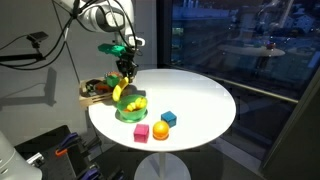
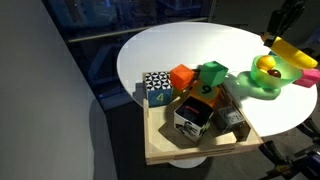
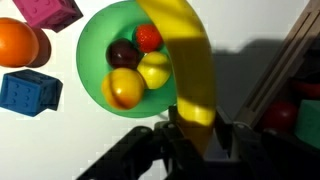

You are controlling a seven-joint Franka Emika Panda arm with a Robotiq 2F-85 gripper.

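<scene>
My gripper [image 3: 195, 130] is shut on a yellow banana [image 3: 185, 60] and holds it just above the rim of a green bowl [image 3: 95, 55]. The bowl holds several toy fruits: a red one, a dark one and yellow ones. In an exterior view the gripper [image 1: 124, 68] hangs over the bowl [image 1: 131, 110] on the round white table [image 1: 200, 100]. In an exterior view the banana [image 2: 292, 52] shows above the bowl [image 2: 268, 82] at the right edge.
A blue cube [image 3: 28, 92], an orange ball [image 3: 17, 42] and a pink block [image 3: 50, 12] lie beside the bowl. A wooden tray [image 2: 200, 145] with coloured cubes and blocks sits at the table's edge.
</scene>
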